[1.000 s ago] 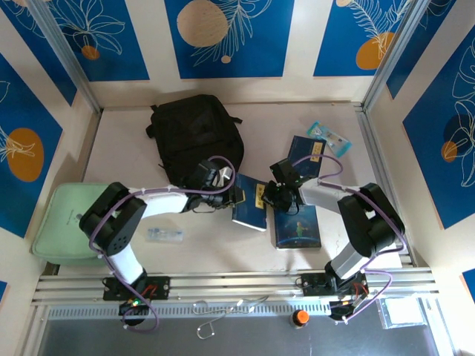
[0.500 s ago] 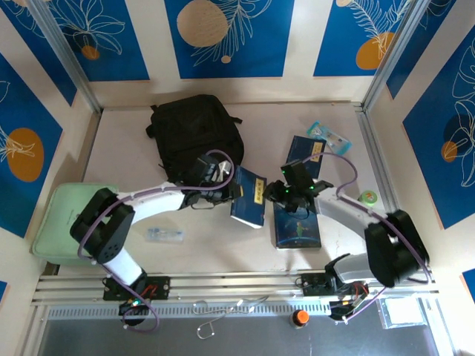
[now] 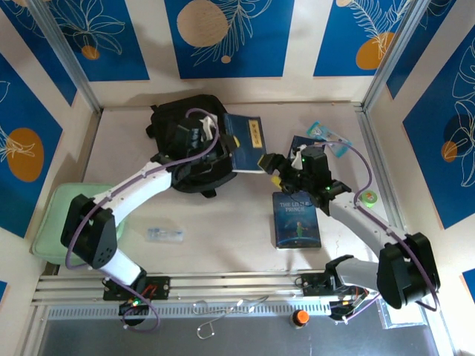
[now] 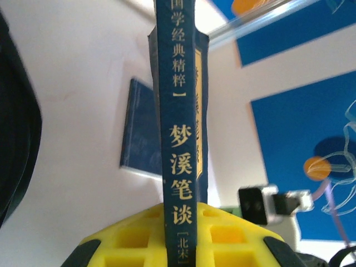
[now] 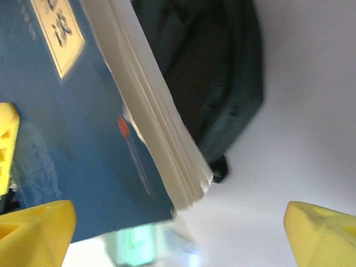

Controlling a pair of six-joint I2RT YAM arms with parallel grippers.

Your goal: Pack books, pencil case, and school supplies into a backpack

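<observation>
Step in hand: loading a book into the backpack [image 3: 194,137]; all three books are outside it.
Left end effector [image 3: 225,143]: clamped on the spine of the held book [image 3: 246,136], which the left wrist view shows upright between the yellow fingers [image 4: 128,236].
Held book: lifted off the desk [image 3: 223,230], at the backpack's right edge, its cover with the yellow label facing up.
Right end effector [image 3: 270,169]: fingers apart, gripping nothing, just right of the backpack and below the held book's lower corner.
Other books: the Little Prince book [image 3: 295,219] lies flat well to the backpack's lower right; a third book [image 3: 303,143] lies behind it, partly under the right arm.
Next move, as I judge it: swing the held book left over the backpack's opening and slide it in edge first. Whether that opening is unzipped cannot be told, so the free end effector may need to hold it wide.
</observation>
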